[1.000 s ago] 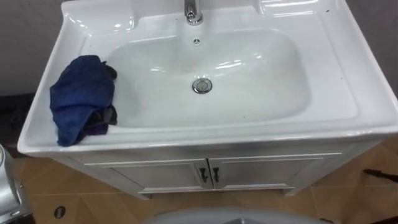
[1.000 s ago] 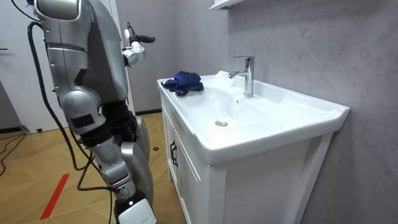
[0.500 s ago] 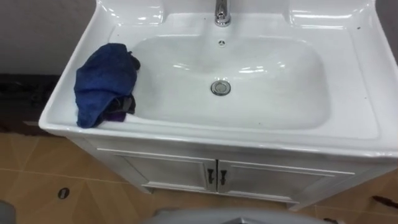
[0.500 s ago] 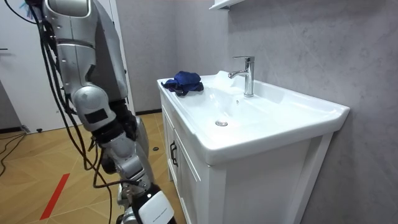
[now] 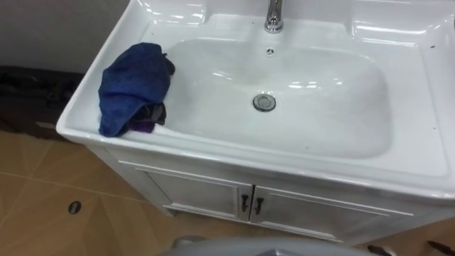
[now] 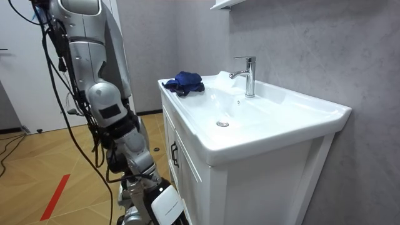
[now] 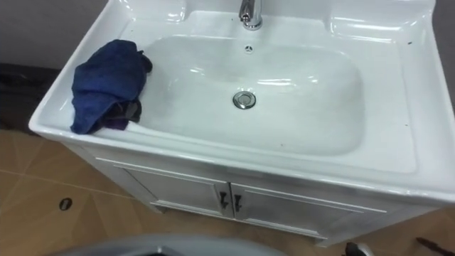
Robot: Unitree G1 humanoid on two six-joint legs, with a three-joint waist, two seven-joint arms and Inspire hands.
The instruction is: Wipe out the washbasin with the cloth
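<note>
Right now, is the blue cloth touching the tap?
Apart. The left eye view shows the cloth lying on the basin's left rim and the tap at the back, with bare white basin between them.

No writing, label or number can be read on the basin (image 5: 426,99), the cloth (image 5: 131,82) or the cabinet (image 5: 206,199).

Robot's upper body now turned, near shoulder and arm shifted toward the room view's right, head camera moved too, basin (image 5: 320,121) sitting further right in its view
</note>
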